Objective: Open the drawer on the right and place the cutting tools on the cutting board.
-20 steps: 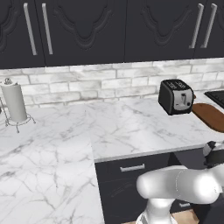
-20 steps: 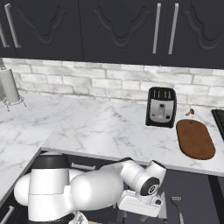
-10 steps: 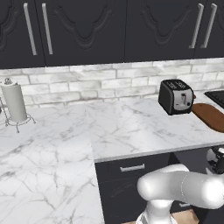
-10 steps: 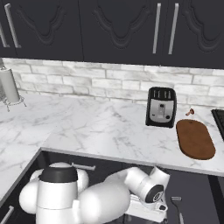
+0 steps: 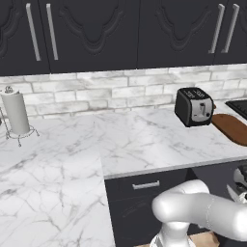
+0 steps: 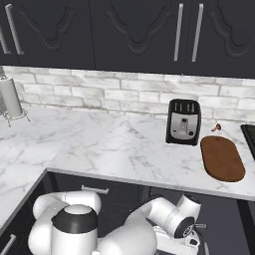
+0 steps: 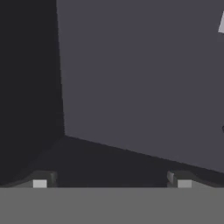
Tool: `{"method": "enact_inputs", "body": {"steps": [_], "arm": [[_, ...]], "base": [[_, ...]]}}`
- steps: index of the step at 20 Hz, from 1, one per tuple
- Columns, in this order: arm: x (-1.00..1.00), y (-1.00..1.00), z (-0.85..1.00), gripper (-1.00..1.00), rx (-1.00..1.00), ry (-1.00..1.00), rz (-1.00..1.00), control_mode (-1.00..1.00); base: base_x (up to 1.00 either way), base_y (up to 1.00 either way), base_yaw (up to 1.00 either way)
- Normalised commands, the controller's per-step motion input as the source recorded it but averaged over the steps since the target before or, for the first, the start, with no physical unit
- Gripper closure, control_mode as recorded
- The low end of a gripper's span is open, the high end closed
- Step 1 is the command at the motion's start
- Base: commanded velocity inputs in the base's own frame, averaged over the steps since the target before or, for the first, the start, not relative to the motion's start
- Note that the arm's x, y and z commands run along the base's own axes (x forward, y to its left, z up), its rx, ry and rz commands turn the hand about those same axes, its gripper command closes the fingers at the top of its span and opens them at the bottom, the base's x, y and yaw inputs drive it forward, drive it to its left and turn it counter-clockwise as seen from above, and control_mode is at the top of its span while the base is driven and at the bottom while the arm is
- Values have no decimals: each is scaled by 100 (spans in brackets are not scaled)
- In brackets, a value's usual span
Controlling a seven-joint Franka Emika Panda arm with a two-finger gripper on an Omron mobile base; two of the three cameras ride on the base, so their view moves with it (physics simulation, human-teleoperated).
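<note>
My gripper (image 7: 111,181) hangs low inside the pulled-out drawer (image 7: 140,78), its dark fingertips (image 7: 43,180) set wide apart with nothing between them, so it is open. The hand view looks down on the drawer's bare dark grey floor and one darker side wall. A pale sliver (image 7: 222,22) cuts in at that view's upper right edge; I cannot tell whether it is one of the cutting tools. The reddish-brown cutting board (image 6: 222,158) lies flat on the counter, right of the toaster (image 6: 183,122). My gripper (image 6: 195,238) sits below the counter edge, in front of the board.
A shut black drawer front with a short silver handle (image 5: 145,185) is left of the open drawer. The toaster (image 5: 194,107) stands beside the board (image 5: 232,128). A paper towel holder (image 5: 16,114) is at the far left. A hob corner (image 5: 240,107) lies behind the board.
The hand has sunk lower and a little to the right, deeper into the open drawer. Its fingers have stayed wide apart. Nothing on the counter has moved.
</note>
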Motion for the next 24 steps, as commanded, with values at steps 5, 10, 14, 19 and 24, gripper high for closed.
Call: {"method": "enact_inputs", "body": {"steps": [5,10,14,19,24], "arm": [[-24,-55,-6,-100,-6,0,-7,-100],[-44,-71,-10,-100,-6,0,-8,-100],[-61,-75,-10,-100,-5,0,-8,-100],[-86,-67,-2,-100,-5,0,-8,-100],[-61,-34,0,-100,-3,0,-7,-100]], "base": [[0,0,0],[0,0,0],[0,0,0],[0,0,0],[0,0,0]]}}
